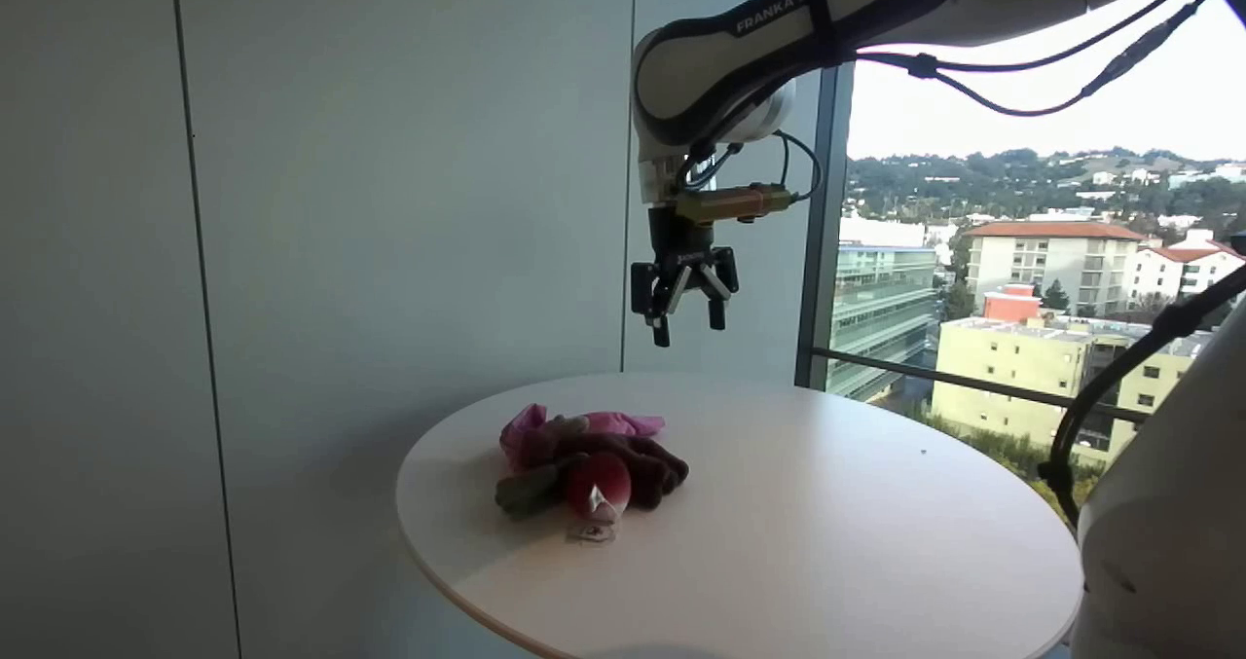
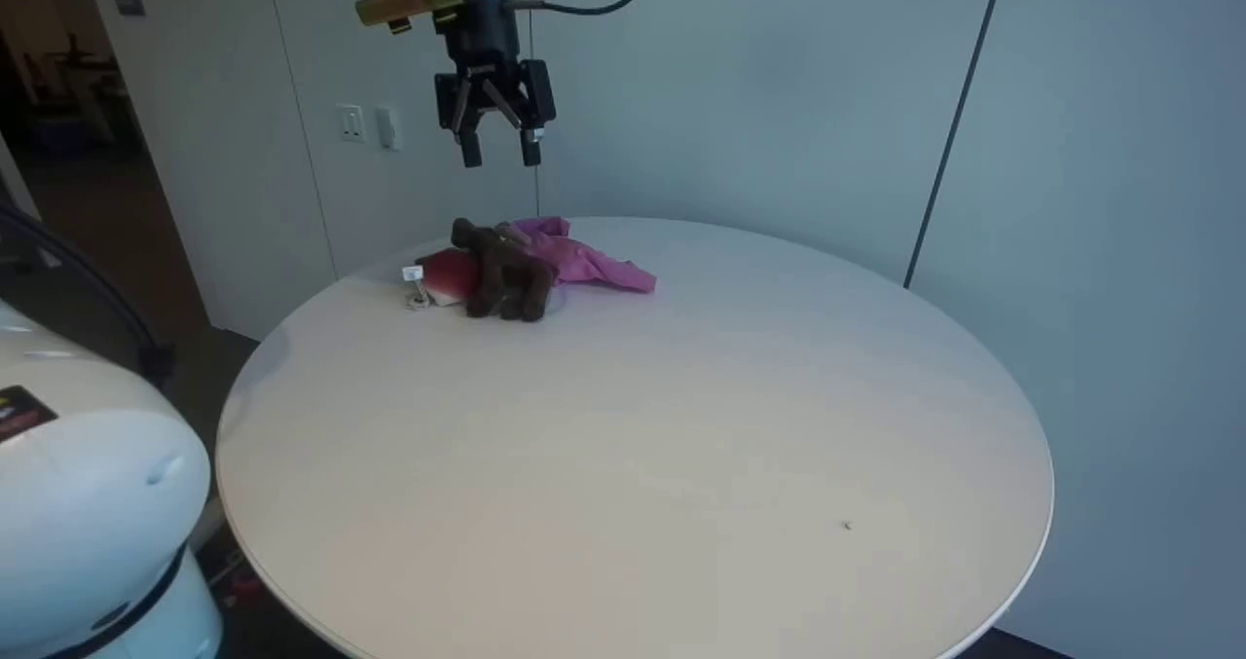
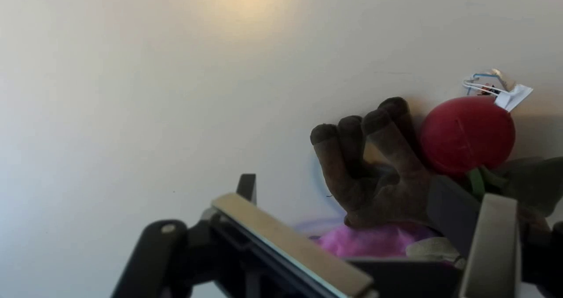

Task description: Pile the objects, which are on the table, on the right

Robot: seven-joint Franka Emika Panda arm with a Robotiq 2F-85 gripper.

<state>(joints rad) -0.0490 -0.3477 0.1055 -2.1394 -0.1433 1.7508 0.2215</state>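
A brown plush toy (image 1: pixel 638 457) with stubby legs lies on the table, also in an exterior view (image 2: pixel 508 279) and the wrist view (image 3: pixel 387 196). A red round soft thing (image 1: pixel 598 484) with a white tag touches its side; it shows in an exterior view (image 2: pixel 451 273) and the wrist view (image 3: pixel 468 135). A pink cloth (image 1: pixel 623 423) lies against and partly under the brown toy, also in an exterior view (image 2: pixel 596 265); the wrist view shows part of it (image 3: pixel 365 241). My gripper (image 1: pixel 689 332) is open and empty, high above the heap, in both exterior views (image 2: pixel 501 160).
The round white table (image 1: pixel 827 532) carries the heap near its edge by the pale wall (image 1: pixel 419 201). A small dark speck (image 2: pixel 847 525) lies on the tabletop. The arm's white base (image 2: pixel 97 503) stands beside the table. A window (image 1: pixel 1032 250) is behind it.
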